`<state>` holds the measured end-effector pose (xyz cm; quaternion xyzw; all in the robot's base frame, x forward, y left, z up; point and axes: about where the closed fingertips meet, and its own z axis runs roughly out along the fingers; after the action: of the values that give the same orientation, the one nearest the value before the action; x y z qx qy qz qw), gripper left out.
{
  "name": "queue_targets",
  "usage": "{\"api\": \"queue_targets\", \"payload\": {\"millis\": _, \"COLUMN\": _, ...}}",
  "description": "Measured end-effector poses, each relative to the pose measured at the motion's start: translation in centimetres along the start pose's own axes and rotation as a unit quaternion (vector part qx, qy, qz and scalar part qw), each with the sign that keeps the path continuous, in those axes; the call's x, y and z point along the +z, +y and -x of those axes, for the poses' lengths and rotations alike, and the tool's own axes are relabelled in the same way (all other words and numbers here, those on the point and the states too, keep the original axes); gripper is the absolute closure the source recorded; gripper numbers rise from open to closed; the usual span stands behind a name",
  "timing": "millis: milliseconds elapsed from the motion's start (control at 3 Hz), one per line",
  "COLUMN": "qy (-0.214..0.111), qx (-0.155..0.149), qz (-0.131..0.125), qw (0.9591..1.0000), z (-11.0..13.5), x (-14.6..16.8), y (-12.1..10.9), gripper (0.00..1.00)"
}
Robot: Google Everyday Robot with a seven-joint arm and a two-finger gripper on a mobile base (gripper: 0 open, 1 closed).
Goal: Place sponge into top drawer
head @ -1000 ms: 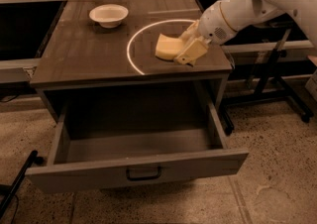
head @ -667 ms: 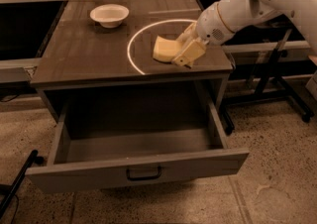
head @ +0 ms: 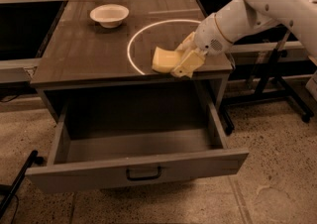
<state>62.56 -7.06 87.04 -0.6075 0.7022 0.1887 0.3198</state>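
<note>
Camera view: the pale fingers (head: 190, 62) are clamped on the right end of the sponge (head: 164, 59), one on its far side and one on its near side, with the block wedged between them. The gripper (head: 177, 62) sits above the near right part of the tabletop (head: 84, 52), close to the near edge.

The sponge is a small pale yellow block, soft-looking, with a slightly uneven outline. It is tilted, its free left end pointing towards the middle of the table. It lies over the open near right side of a white arc (head: 130, 49) marked on the wood. I cannot tell whether its lower edge touches the surface.

The white arm (head: 257, 5) reaches in from the upper right. A white bowl (head: 109, 15) stands far left on the table, well apart from the sponge.

Below, the top drawer (head: 99, 174) is pulled out towards the camera, its dark handle (head: 143, 173) at the centre of the front panel.
</note>
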Motion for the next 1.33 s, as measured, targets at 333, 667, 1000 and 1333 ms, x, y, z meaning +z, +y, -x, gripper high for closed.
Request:
{"api": "queue_targets", "payload": {"millis": 333, "qy": 0.017, "qx": -0.001, "qz": 0.017, "qw": 0.9997, "z": -1.0, "x": 1.7, "y": 3.5, "gripper": 1.00}}
{"api": "queue_targets", "payload": {"millis": 667, "qy": 0.028, "qx": 0.002, "qz": 0.028, "qw": 0.9992, "z": -2.1, "x": 3.3, "y": 6.2, "gripper": 1.00}}
{"api": "queue_targets", "payload": {"millis": 1000, "qy": 0.038, "qx": 0.009, "qz": 0.031, "qw": 0.9987, "z": -3.2, "x": 4.6, "y": 7.7, "gripper": 1.00}}
{"api": "queue_targets", "payload": {"millis": 1333, "qy": 0.058, "qx": 0.024, "qz": 0.016, "qw": 0.9979, "z": -5.1, "x": 6.2, "y": 8.4, "gripper": 1.00}}
